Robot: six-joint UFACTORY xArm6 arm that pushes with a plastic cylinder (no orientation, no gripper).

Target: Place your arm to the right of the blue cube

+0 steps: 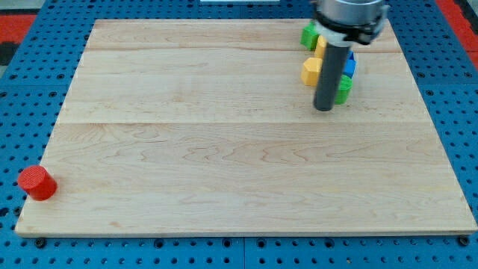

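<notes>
My tip [324,109] rests on the wooden board [224,149] near the view's top right, at the lower edge of a tight cluster of blocks. The blue cube [349,66] shows only as a sliver just right of the rod, mostly hidden behind it. A yellow hexagonal block [311,71] sits just left of the rod. A green block [343,90] touches the rod's right side low down. Another green block [309,35] and a yellow block [320,46] lie above, partly hidden by the arm.
A red cylinder [36,183] stands at the board's left edge near the view's bottom left. The board lies on a blue pegboard surface [30,90]. The arm's body [349,16] hangs over the top right.
</notes>
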